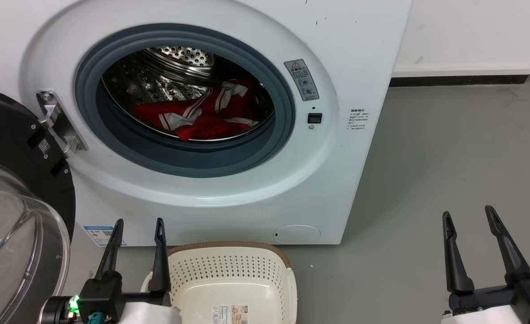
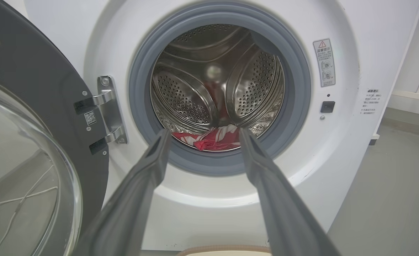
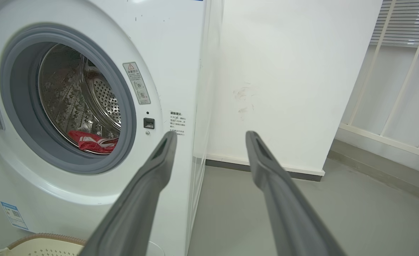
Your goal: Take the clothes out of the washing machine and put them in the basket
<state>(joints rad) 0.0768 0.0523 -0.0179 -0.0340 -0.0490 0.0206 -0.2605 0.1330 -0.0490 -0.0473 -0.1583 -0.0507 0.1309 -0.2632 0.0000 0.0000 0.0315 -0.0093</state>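
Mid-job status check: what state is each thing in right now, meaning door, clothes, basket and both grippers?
door: open, swung to the left.
clothes: crumpled low inside the washing machine, ungripped.
basket: upright on the floor in front of the machine, visible part empty.
left gripper: open, empty, outside the porthole.
right gripper: open, empty, over the floor to the machine's right.

Left gripper (image 1: pixel 140 221) and right gripper (image 1: pixel 468 211) have long dark tapered fingers (image 1: pixel 159 261) on blocky black bases (image 1: pixel 101 294).
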